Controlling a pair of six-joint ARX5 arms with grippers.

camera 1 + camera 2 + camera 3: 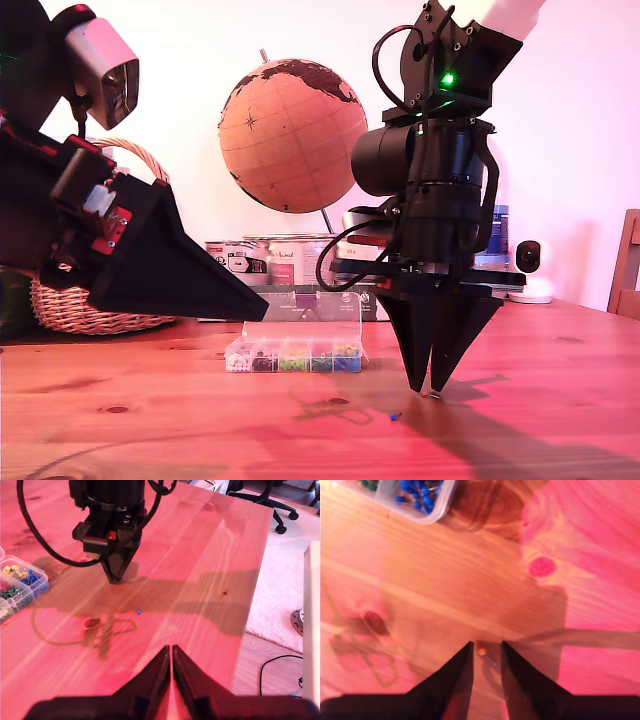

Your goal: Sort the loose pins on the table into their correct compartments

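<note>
My second gripper [486,652] points down at table [560,420], tips at surface, jaws a little spread around orange-headed pin [482,651], not pinching it. My first gripper [171,652] in air at exterior view's left, jaws pressed together, holds nothing. Blue pin [396,416] lies loose on table, near second gripper. Clear box [296,355] with lid open stands between both arms, compartments full of coloured pins.

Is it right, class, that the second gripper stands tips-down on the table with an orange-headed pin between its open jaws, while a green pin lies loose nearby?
Not quite: the loose pin nearby is blue, as the exterior view shows. My second gripper does straddle the orange-headed pin, jaws open, on the table.
</note>
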